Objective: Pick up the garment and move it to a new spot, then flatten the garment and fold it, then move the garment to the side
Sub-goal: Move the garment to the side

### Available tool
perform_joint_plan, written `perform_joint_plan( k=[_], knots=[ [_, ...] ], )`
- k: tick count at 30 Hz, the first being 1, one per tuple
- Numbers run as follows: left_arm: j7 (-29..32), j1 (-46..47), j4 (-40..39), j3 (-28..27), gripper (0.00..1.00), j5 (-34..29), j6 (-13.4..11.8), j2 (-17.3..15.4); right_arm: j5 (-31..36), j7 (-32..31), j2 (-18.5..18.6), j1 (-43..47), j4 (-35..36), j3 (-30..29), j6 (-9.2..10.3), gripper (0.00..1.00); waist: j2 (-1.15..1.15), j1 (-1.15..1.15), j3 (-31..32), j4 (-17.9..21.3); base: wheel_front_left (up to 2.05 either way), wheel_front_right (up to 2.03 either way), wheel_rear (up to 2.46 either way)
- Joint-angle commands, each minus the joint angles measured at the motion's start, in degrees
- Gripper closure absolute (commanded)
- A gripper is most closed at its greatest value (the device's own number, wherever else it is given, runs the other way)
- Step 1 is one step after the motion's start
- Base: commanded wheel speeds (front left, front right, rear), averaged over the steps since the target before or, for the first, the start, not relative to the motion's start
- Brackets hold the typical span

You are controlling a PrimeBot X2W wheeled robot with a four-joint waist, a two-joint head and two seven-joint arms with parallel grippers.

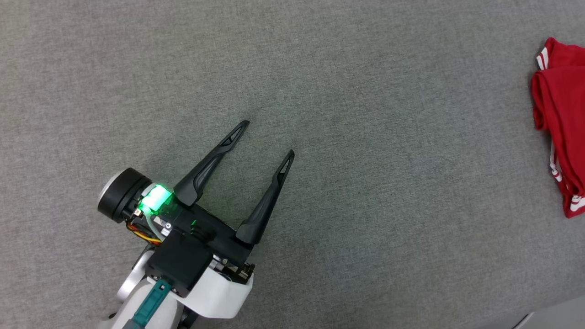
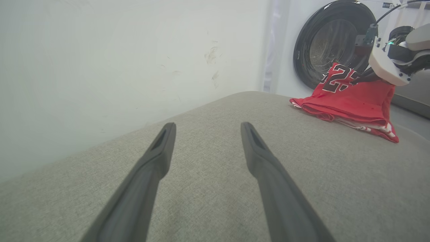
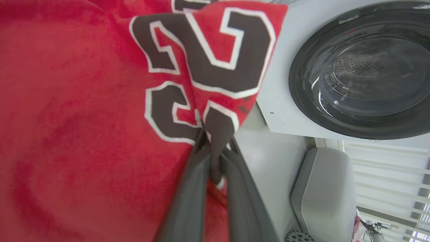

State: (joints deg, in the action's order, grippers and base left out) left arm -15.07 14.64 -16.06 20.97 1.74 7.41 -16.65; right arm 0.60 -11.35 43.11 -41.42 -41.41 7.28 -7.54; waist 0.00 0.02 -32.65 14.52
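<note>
Soft, even indoor light falls on the grey woven fabric surface (image 1: 365,68), bright and without glare. In the head view, well left of the red jersey garment with white-edged dark numerals (image 1: 564,114), the long-fingered dark left gripper (image 1: 269,137) casts only a faint, diffuse shadow. A small green lamp (image 1: 155,198) on the gripper's body glows and tints nearby parts.

In the left wrist view, the plain white wall (image 2: 117,60) left of the garment looks washed out. The surface's far edge bows from wide-angle distortion.

In the right wrist view, the garment's cloth nearest the lens is blurred. Right of it, the round dark glass washing-machine door (image 3: 362,77) carries pale reflections. Lower right of the garment, white slatted window blinds (image 3: 393,168) glow with daylight.
</note>
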Motion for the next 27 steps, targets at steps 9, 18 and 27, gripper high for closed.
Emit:
perform_joint_plan(
  k=[9,18,27],
  knots=[
    [-0.12,1.09,-0.25,-0.27,0.0,0.54,-0.65,0.25,7.2,2.95,-3.24,-3.6,-6.78,-5.68,0.11,0.0,0.0,-0.02,0.33,-2.21,0.0,0.0,0.0],
    [-0.12,-0.6,3.63,-2.07,0.0,3.17,-1.89,2.82,11.35,4.77,-4.58,-4.32,-5.27,-10.17,0.11,0.0,0.0,-0.02,7.11,-4.34,0.0,0.0,0.0],
    [-0.12,-5.35,11.93,-7.79,0.0,7.31,-2.68,6.72,6.38,8.79,-10.62,-0.22,3.42,-9.32,0.1,0.0,0.0,-0.02,18.1,-7.82,0.0,0.0,0.0]
  ],
)
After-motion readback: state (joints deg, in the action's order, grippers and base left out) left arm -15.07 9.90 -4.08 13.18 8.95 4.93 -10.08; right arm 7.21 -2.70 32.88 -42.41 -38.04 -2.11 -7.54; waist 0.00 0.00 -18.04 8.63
